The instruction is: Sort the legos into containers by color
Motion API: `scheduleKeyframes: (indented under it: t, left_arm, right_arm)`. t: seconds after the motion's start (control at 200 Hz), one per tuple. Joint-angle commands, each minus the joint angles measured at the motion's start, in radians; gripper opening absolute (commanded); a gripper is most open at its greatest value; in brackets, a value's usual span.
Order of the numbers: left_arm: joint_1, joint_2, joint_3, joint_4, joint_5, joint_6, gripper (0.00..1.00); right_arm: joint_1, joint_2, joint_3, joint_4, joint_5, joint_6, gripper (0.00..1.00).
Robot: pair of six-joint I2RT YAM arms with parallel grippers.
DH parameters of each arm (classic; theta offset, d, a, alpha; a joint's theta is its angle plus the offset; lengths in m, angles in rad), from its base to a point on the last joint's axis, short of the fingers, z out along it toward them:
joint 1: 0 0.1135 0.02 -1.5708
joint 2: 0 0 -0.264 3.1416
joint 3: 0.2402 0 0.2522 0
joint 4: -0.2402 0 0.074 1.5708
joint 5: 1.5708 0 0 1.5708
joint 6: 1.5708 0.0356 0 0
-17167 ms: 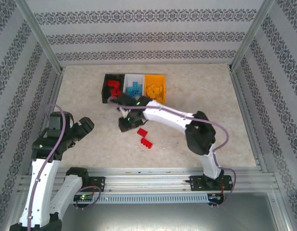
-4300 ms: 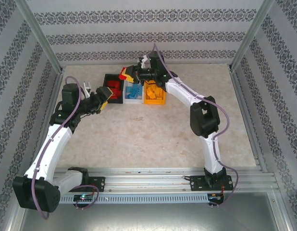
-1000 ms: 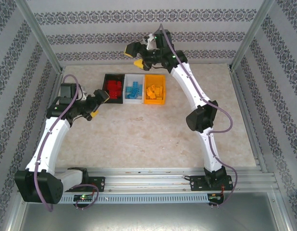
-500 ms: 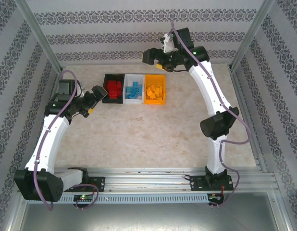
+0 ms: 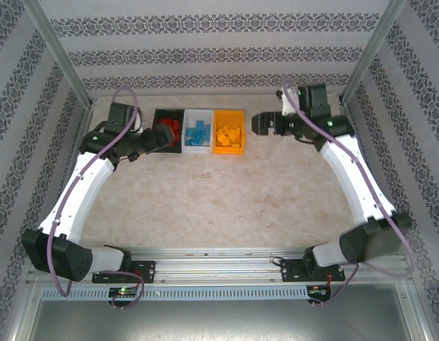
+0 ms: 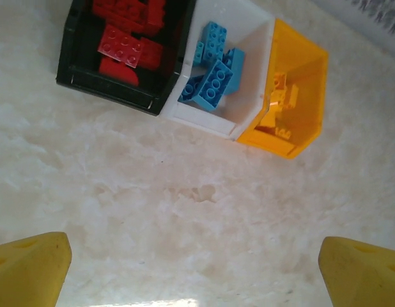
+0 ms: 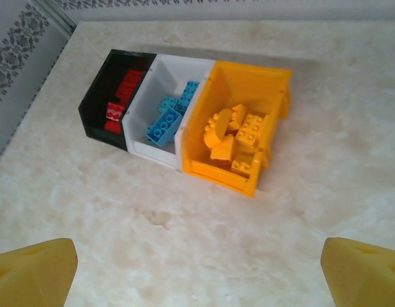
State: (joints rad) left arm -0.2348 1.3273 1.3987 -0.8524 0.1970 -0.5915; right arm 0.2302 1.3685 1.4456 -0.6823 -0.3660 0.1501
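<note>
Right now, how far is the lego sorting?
Done: red bricks in the black bin, blue bricks in the white bin, orange-yellow bricks in the orange bin. In hand: nothing; left gripper and right gripper are open. Left: no loose brick visible.

Marbled tabletop (image 5: 226, 199), stripe-patterned walls (image 5: 219, 53)

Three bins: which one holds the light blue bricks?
The white bin, the middle one, between the black bin with red bricks and the orange bin.
</note>
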Motion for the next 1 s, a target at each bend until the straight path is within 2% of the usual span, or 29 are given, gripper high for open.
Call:
scheduleKeyframes:
  t: [0.0,0.09,0.245,0.315,0.39,0.58,0.889,0.994]
  left_arm:
    - [-0.091,0.012,0.021,-0.062,-0.232,0.126,1.00]
    - [-0.135,-0.030,-0.053,0.053,-0.330,0.178,1.00]
    - [-0.158,-0.235,-0.369,0.462,-0.450,0.295,1.00]
    - [-0.158,-0.342,-0.530,0.654,-0.453,0.372,1.00]
    - [-0.158,-0.430,-0.646,0.759,-0.459,0.416,1.00]
    - [-0.158,-0.531,-0.762,0.746,-0.528,0.400,1.00]
    - [-0.150,-0.540,-0.828,0.727,-0.645,0.346,1.00]
    - [-0.113,-0.519,-0.828,0.728,-0.628,0.353,1.00]
  right_arm:
    - [-0.010,-0.148,-0.177,0.243,0.042,-0.158,0.98]
    - [-0.033,-0.242,-0.316,0.339,0.085,-0.168,0.98]
    - [-0.105,-0.353,-0.470,0.402,0.224,-0.140,0.98]
    - [-0.150,-0.377,-0.520,0.405,0.286,-0.105,0.98]
    - [-0.199,-0.393,-0.578,0.416,0.293,-0.086,0.98]
    - [-0.227,-0.367,-0.747,0.601,0.326,-0.086,0.98]
    - [-0.263,-0.088,-0.868,0.996,0.329,-0.113,0.98]
    - [-0.282,-0.011,-0.868,1.061,0.302,-0.112,0.98]
